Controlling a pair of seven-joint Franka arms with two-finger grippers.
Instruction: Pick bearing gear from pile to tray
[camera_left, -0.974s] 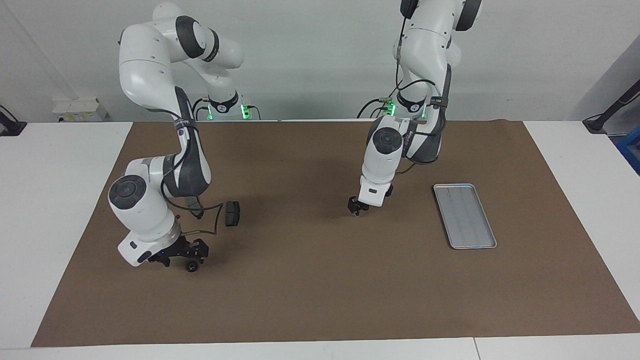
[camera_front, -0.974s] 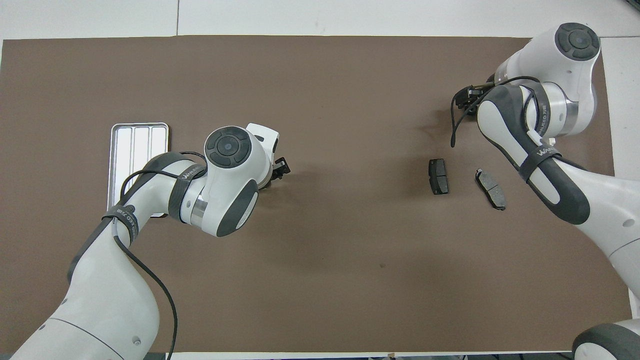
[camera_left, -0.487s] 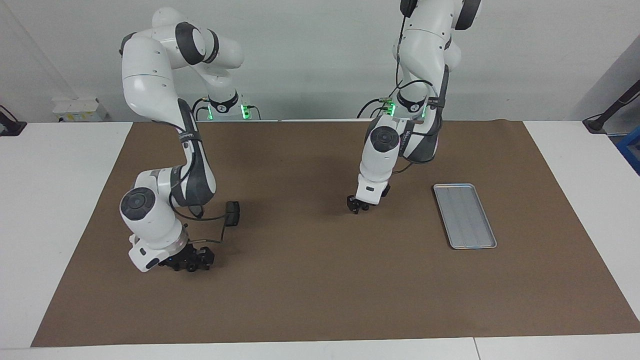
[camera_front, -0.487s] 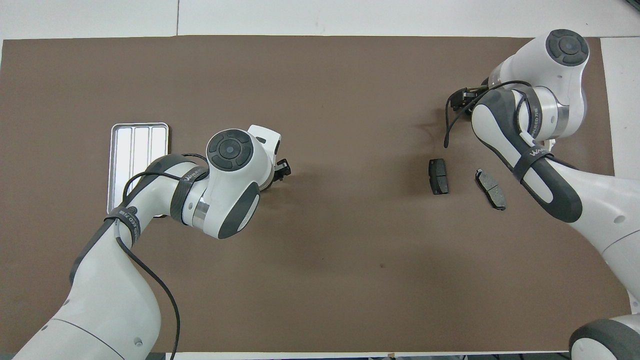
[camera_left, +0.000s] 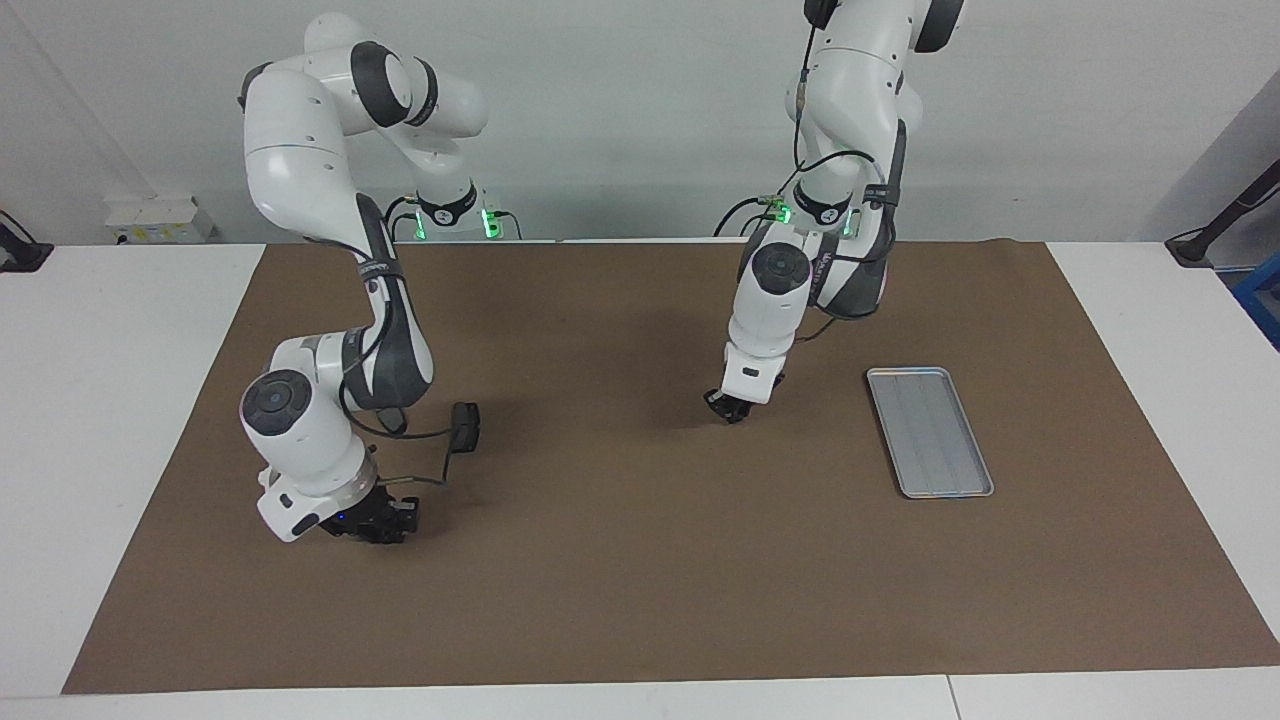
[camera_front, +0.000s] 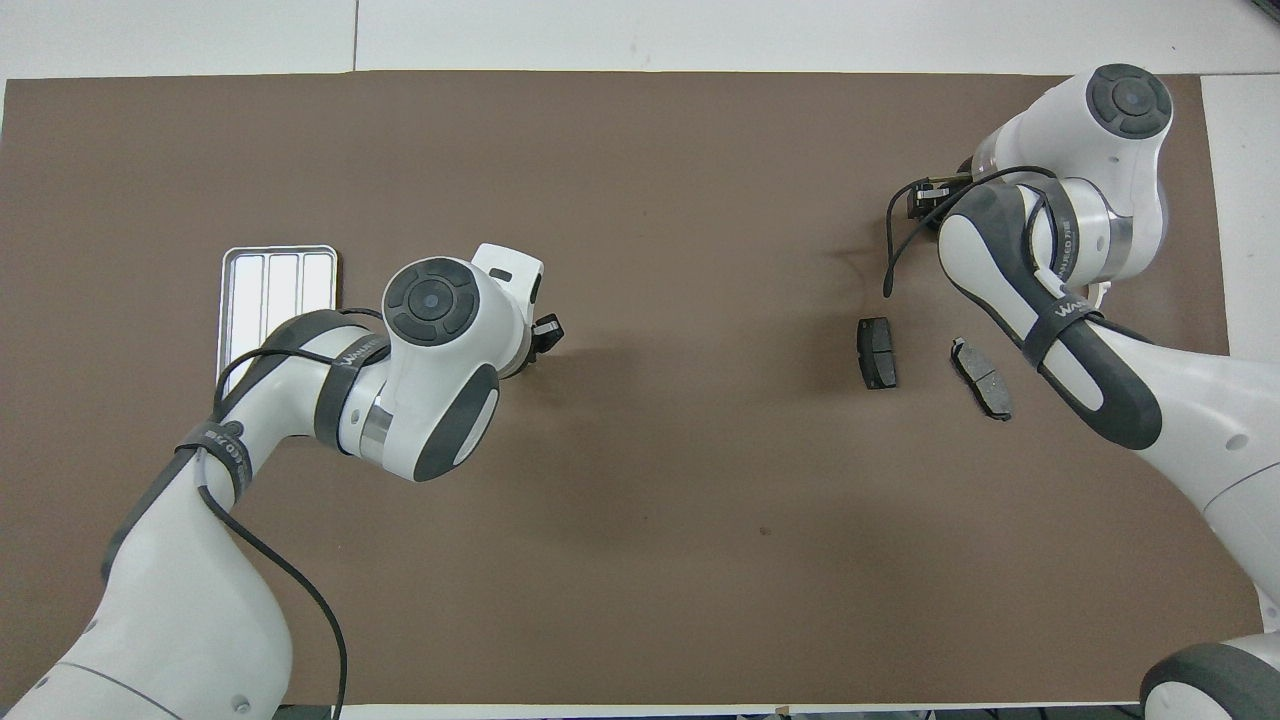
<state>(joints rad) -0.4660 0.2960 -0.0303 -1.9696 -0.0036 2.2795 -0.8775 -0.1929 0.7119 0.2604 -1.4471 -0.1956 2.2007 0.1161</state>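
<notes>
My right gripper (camera_left: 383, 524) (camera_front: 925, 195) is down at the mat at the right arm's end, farther from the robots than the pile. The bearing gear does not show apart from the gripper's dark tips. Of the pile, two dark grey brake pads (camera_front: 877, 352) (camera_front: 982, 377) lie flat on the mat; one brake pad (camera_left: 464, 427) shows in the facing view beside the right arm's cable. The silver tray (camera_left: 930, 432) (camera_front: 277, 290) lies empty toward the left arm's end. My left gripper (camera_left: 735, 408) (camera_front: 545, 333) hangs shut just over bare mat beside the tray, holding a small black piece.
A brown mat (camera_left: 640, 560) covers the white table (camera_left: 120, 400). The right arm's loose black cable (camera_left: 420, 455) hangs low near the brake pad. In the overhead view the left forearm (camera_front: 300, 370) covers the tray's nearer end.
The right gripper sank onto a small black round piece that showed at its tips a second ago. The left gripper closed and shifted slightly toward the tray.
</notes>
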